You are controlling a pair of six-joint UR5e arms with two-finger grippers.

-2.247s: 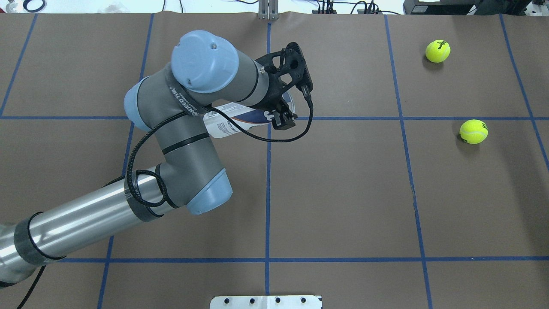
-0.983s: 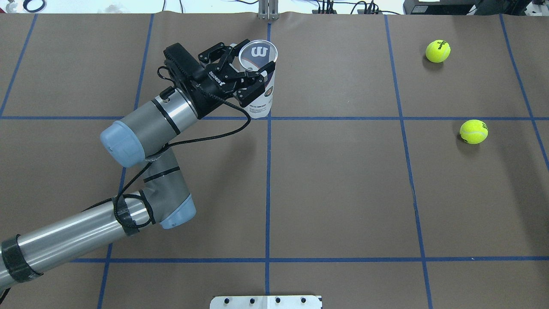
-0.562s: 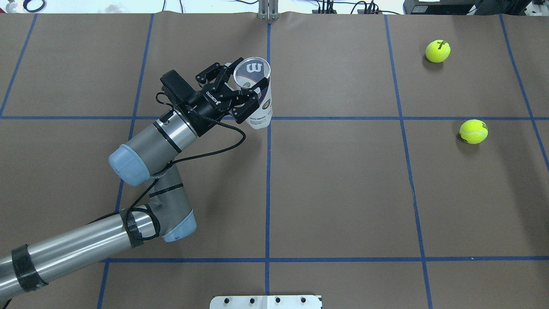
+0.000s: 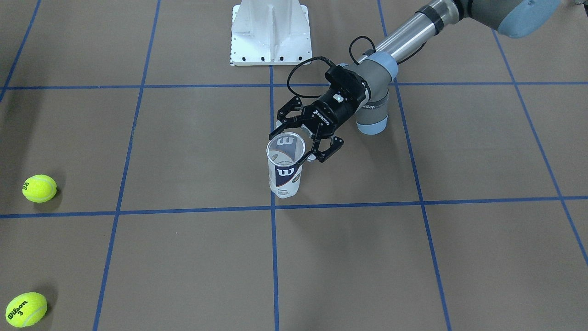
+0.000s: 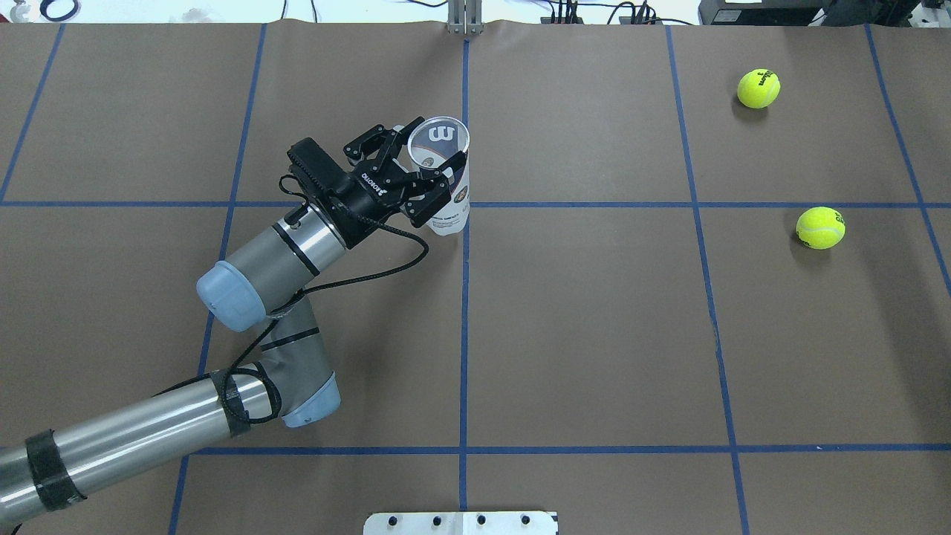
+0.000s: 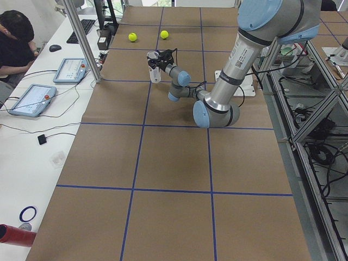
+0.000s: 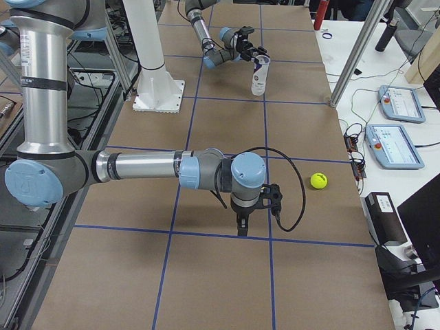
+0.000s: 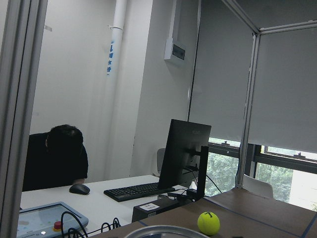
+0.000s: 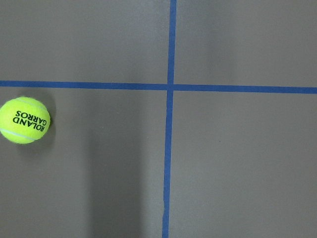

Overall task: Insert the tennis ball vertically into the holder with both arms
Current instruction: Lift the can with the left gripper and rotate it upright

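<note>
The holder (image 5: 453, 212) (image 4: 285, 174) is a clear can with a navy-and-white label. It stands upright with its mouth up, beside the centre blue line. My left gripper (image 5: 427, 167) (image 4: 298, 147) comes in from the side and is shut on its upper part. Two tennis balls (image 5: 758, 88) (image 5: 820, 227) lie far off on the right side of the table. My right gripper (image 7: 241, 227) points down at bare table; whether it is open or shut, I cannot tell. One tennis ball (image 9: 25, 120) lies left of it in the right wrist view.
The white base plate (image 5: 461, 522) sits at the near table edge. Blue tape lines grid the brown table (image 5: 594, 334). A person (image 6: 16, 38) sits at a desk with tablets beyond the far edge. An aluminium post (image 7: 357, 55) stands near the holder.
The holder went from lying sideways under the left wrist to standing upright in the gripper. Over the last second it has moved a little nearer the robot. The balls have not moved.
</note>
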